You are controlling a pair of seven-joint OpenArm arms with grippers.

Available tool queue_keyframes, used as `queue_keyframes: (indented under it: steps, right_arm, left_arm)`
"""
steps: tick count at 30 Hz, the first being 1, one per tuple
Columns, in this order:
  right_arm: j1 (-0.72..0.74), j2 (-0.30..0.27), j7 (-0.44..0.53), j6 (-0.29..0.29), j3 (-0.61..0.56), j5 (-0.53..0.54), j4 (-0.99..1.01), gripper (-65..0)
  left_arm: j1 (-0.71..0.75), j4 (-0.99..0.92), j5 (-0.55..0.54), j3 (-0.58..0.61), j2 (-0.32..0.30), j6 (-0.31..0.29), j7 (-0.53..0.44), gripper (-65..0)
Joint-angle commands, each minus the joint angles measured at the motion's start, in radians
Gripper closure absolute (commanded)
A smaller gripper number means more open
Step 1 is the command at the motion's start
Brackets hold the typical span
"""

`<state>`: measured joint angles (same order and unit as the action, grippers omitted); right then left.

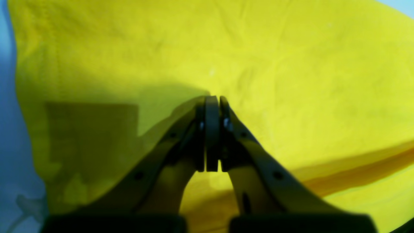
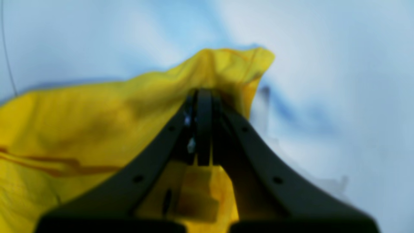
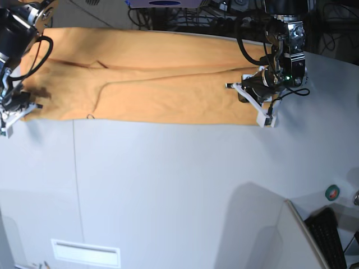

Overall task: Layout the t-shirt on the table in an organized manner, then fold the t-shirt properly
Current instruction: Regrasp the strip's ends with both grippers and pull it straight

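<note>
You are looking at the plain orange soft-fabric t-shirt (image 3: 157, 78) lying along the far part of the large white tabletop (image 3: 179, 185), its long axis running left to right in the base view. The left gripper (image 1: 212, 97) is sitting closed over the cloth; the right gripper (image 2: 204, 91) is pinching a raised corner.

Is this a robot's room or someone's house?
Probably a robot lab, not a house. Two robot arms, the left tool and right tool, hold an orange t-shirt on a big white table, with cables behind.

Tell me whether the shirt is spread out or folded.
Folded lengthwise: the t-shirt lies as a long flat band across the table, a fold edge running along it. Both grippers, left and right, are at its ends.
</note>
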<state>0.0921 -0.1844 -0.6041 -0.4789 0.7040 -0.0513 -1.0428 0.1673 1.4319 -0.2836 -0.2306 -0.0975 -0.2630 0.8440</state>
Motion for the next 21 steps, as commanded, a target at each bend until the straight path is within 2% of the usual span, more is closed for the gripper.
queue_keyframes:
  steps: [1,4,7,10,13,16,19,21]
  right_arm:
    - [0.010,-0.016,-0.001,0.024,0.004,0.009,-0.078,0.0]
    - [-0.048,0.023,-0.063,0.036,-0.004,0.009,-0.299,0.0]
    - [-0.122,0.089,-0.150,0.035,-0.008,0.006,-0.526,0.0]
    - [-0.179,0.138,-0.204,0.035,-0.008,0.009,-0.627,0.0]
    - [-0.203,0.162,-0.208,0.033,-0.008,0.009,-0.580,0.0]
    - [-0.196,0.173,-0.185,0.035,-0.042,0.011,-0.445,0.0]
    - [-0.171,0.173,-0.106,0.039,-0.056,0.005,-0.325,0.0]
    - [-0.140,0.170,-0.103,0.039,-0.054,0.005,-0.265,0.0]
  left_arm:
    - [-0.005,0.023,-0.004,-0.003,-0.006,-0.005,-0.015,0.0]
    - [0.004,0.069,-0.013,-0.003,-0.005,-0.005,-0.013,0.0]
    - [0.011,0.111,-0.013,0.007,0.002,-0.005,-0.013,0.0]
    - [-0.001,0.086,-0.004,0.009,0.003,-0.005,-0.013,0.0]
    - [-0.025,0.010,-0.004,0.009,-0.003,-0.005,-0.015,0.0]
    - [-0.059,-0.087,-0.004,0.006,-0.005,-0.005,-0.021,0.0]
    - [-0.081,-0.161,-0.003,0.007,-0.006,-0.005,-0.101,0.0]
    - [-0.094,-0.196,-0.003,0.007,-0.008,-0.005,-0.133,0.0]
